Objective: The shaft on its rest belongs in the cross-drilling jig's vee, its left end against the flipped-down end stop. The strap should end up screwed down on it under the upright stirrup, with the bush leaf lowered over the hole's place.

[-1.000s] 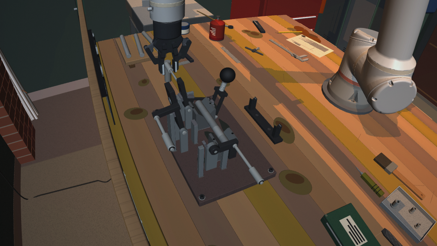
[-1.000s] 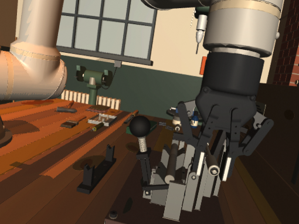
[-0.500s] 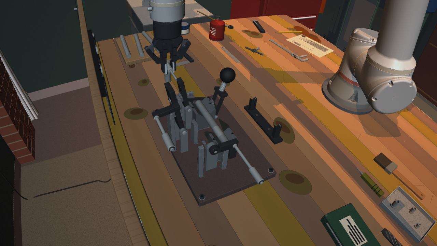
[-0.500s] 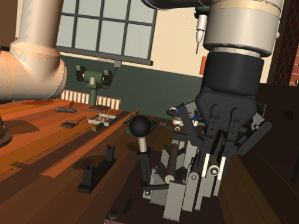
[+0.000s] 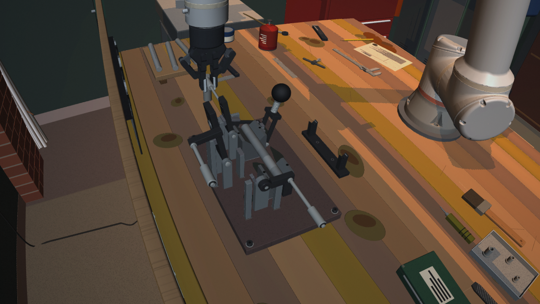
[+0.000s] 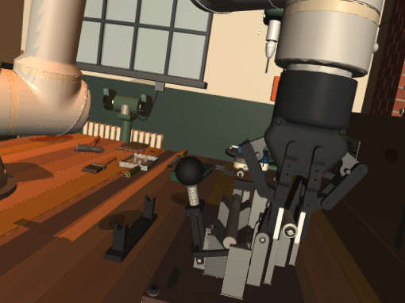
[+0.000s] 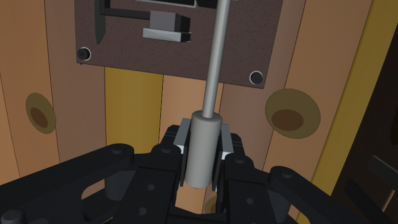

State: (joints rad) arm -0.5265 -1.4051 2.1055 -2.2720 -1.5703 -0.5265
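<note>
My gripper (image 5: 209,87) (image 6: 289,224) (image 7: 202,151) hangs over the far end of the jig (image 5: 241,158), closed on the grey cylindrical grip (image 7: 202,150) at the end of a thin lever rod (image 7: 217,55) that slants up from the jig. The shaft (image 5: 256,149) (image 6: 231,222) lies along the jig's vee. A black-ball-topped screw (image 5: 280,94) (image 6: 189,171) stands beside it on the upright stirrup. Two more handled levers (image 5: 204,166) (image 5: 307,204) stick out at the near end. The empty black rest (image 5: 325,149) (image 6: 131,230) sits to the right of the jig.
The bench's left edge (image 5: 128,151) runs close beside the jig's dark base plate (image 5: 272,223). Spare rods (image 5: 164,56) lie on a board behind my gripper, and an oil can (image 5: 268,36) stands farther back. The arm's base (image 5: 438,98) rises at the right.
</note>
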